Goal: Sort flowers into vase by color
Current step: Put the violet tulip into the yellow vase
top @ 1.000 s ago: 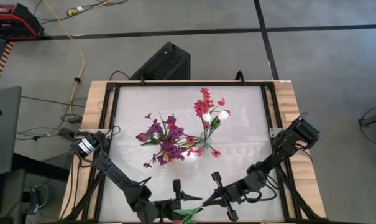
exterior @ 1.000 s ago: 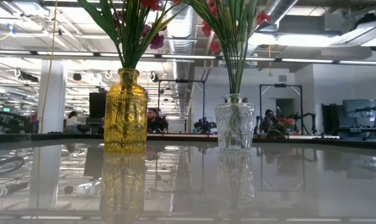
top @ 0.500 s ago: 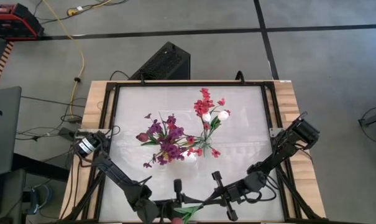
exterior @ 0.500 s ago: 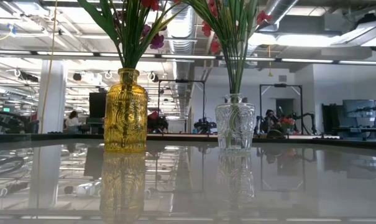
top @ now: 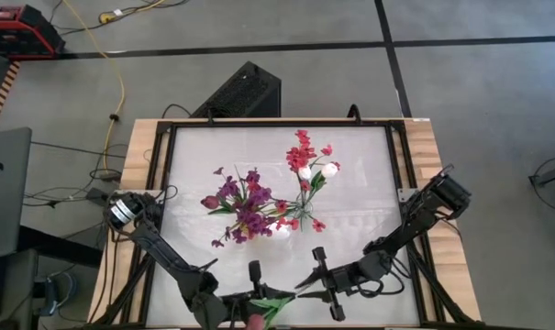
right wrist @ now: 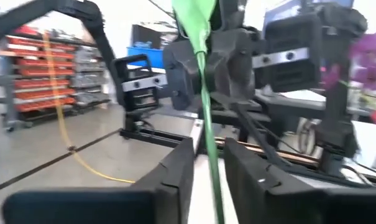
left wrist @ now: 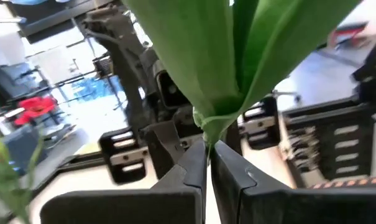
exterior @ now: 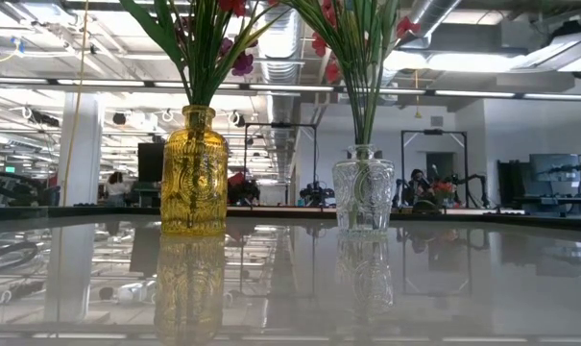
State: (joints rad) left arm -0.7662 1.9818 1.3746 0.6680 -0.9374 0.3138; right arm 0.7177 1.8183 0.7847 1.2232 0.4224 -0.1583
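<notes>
A yellow glass vase [exterior: 194, 173] holds purple flowers [top: 243, 206]. A clear vase [exterior: 363, 192] holds red-pink and white flowers [top: 306, 170]. Both stand mid-table. At the near edge my left gripper [top: 252, 295] is shut on a loose flower [top: 272, 307] with broad green leaves and a pale bud [top: 256, 322]. My right gripper [top: 319, 280] faces it from the right, slightly open. Its fingers stand on either side of the flower's thin green stem [right wrist: 209, 155]. I cannot tell whether they touch it. My left gripper pinches the flower's stem [left wrist: 206, 142] between its two fingertips, just below where the green leaves [left wrist: 237, 56] spring out. The fingers lie across the stem. The leaves spread beyond the fingertips, and the bare stem end runs toward my right gripper.
The table has a white top [top: 350, 220] inside a dark frame with wooden side rails [top: 433, 165]. The two vases and their sprays stand between the grippers and the far edge. A black box [top: 240, 92] sits on the floor beyond the far edge.
My left gripper has risen a little with the flower, and the leaves have gone with it. My right gripper has shifted slightly toward the far edge, still at the stem's free end.
</notes>
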